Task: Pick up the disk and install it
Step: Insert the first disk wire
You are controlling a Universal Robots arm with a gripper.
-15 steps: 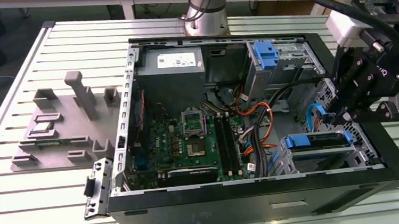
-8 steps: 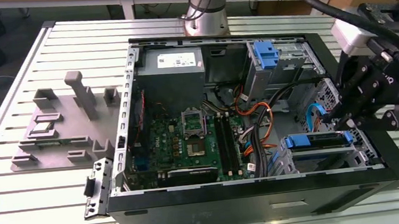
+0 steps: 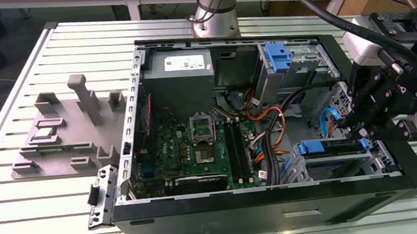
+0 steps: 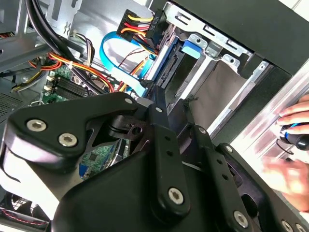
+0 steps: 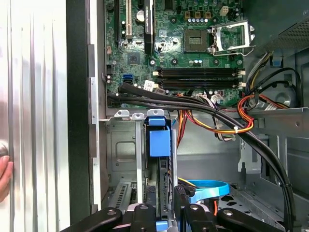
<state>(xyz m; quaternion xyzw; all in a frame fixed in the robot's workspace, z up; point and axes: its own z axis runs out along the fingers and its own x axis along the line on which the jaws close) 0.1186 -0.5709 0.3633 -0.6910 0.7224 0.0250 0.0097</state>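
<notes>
The disk point(image 3: 330, 146) stands on edge in the drive cage point(image 3: 309, 167) at the case's corner on the exterior view's right, its blue carrier facing up. In the first wrist view the disk point(image 5: 159, 142) sits in a slot of the cage with its blue tab showing. In the second wrist view the disk point(image 4: 166, 67) has blue and coloured cables lying beside it. My gripper point(image 3: 360, 133) hangs right over it. In both wrist views the black fingers point(image 5: 145, 212) straddle the disk's near end, and the gripper point(image 4: 175, 108) point(image 5: 165, 208) looks shut on it.
The open computer case point(image 3: 274, 193) lies on a slatted aluminium table point(image 3: 44, 202). Inside are the motherboard point(image 3: 195, 146), a grey power supply point(image 3: 178, 63), cable bundles point(image 3: 269, 129) and an upper bay with a blue bracket point(image 3: 278, 55). A grey fixture point(image 3: 68, 133) sits beside the case. A person's hand point(image 4: 289, 125) rests on the table.
</notes>
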